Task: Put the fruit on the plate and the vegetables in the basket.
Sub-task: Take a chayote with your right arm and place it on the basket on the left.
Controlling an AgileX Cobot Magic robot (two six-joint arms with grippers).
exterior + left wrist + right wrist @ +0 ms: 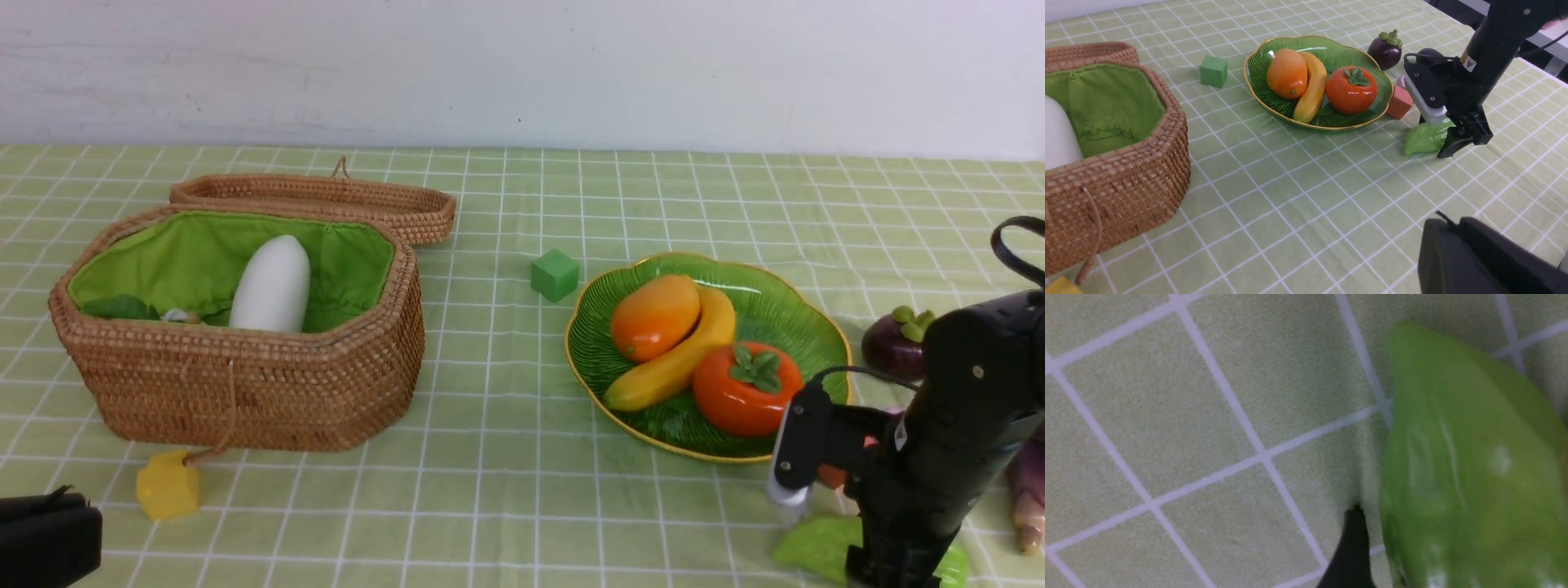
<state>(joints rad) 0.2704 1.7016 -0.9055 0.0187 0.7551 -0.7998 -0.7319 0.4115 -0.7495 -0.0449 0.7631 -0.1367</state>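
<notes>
The green plate [804, 327] holds the mango [655, 317], banana [678, 359] and persimmon [744, 390]. The mangosteen [896, 347] sits on the cloth to the right of the plate. The basket [245, 384] stands open with the white radish [271, 286] and some green leaves [121, 308] inside. The light-green gourd [820, 545] lies on the cloth at the front right. My right gripper [878, 563] is lowered over it, open, jaws astride; one finger [1351, 547] stands just beside the gourd [1461, 465]. The eggplant [1027, 498] shows at the right edge. My left gripper [1447, 222] is shut and empty at the front left.
A green cube [555, 274] sits between basket and plate. A yellow cube [167, 486] lies in front of the basket by its cord. A red cube [1399, 103] lies between the plate and my right arm. The basket lid [326, 200] lies open behind it.
</notes>
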